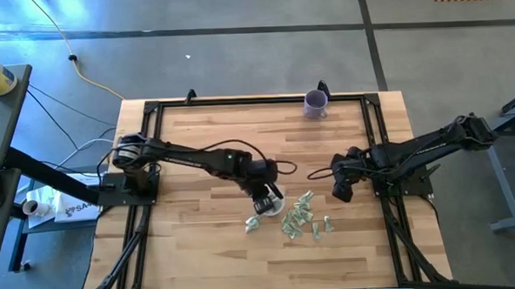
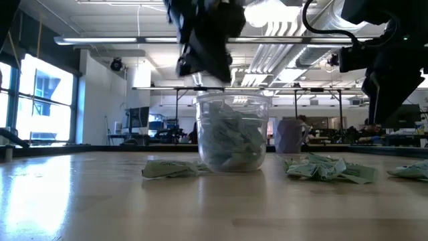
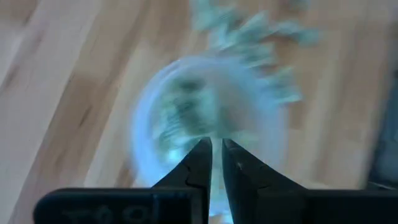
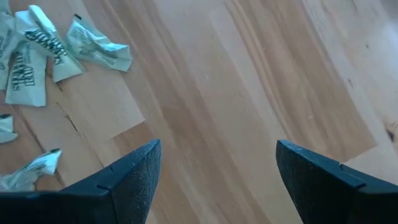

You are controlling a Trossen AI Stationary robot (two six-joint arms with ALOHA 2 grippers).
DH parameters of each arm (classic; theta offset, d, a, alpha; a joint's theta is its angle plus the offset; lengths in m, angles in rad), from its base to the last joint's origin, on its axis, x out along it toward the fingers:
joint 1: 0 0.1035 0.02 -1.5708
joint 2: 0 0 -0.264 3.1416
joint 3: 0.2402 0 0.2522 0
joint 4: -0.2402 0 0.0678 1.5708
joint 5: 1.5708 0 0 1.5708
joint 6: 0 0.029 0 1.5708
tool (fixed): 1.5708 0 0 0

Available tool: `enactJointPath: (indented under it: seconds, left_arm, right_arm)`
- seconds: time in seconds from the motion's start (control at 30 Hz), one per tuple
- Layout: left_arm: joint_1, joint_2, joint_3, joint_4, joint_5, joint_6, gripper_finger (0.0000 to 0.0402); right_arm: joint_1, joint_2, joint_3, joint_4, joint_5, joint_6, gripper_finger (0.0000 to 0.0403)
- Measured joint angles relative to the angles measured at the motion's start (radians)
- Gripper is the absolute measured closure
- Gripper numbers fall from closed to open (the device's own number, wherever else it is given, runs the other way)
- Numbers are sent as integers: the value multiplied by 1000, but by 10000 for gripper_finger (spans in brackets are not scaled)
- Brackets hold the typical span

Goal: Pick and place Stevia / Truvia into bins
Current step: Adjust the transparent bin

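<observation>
Nearest the low camera we see the bare wooden bench, and on it, left of the cup, a single crumpled sachet. In the high view that same sachet lies just left of the cup's spot. The clear cup stands upright near the bench's middle, already holding a wad of green-and-white sachets. We find the left end effector directly above the cup; the left wrist view shows its fingers drawn almost together, a thin gap between them, nothing visibly held, with the cup's rim blurred below. Right of the cup lies the loose pile of Stevia sachets, spread over the bench and near the cup. Farther right, the right end effector hangs above bare wood beside the pile, its fingers spread wide apart and empty. A purple mug stands at the bench's far edge.
</observation>
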Motion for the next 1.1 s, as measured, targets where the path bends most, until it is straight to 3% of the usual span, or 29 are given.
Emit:
enactJointPath:
  seconds: [0.2, 0.37, 0.57, 0.67, 1.1]
  left_arm:
    - [-109, -15, 16, 2, 89, 301, 363]
    - [-184, 40, 13, 24, 71, 447, 380]
    - [-213, 123, 14, 153, -68, 440, 363]
    - [-217, 144, 14, 206, -147, 379, 374]
    - [-186, 207, 16, 195, -278, 288, 358]
  right_arm:
    - [43, 0, 0, -10, 51, 1, 96]
    - [59, 0, 0, -9, 63, 2, 96]
    - [58, 0, 0, -16, 59, 2, 96]
    - [62, 0, 0, -22, 55, 10, 96]
    - [64, 0, 0, -24, 59, 46, 96]
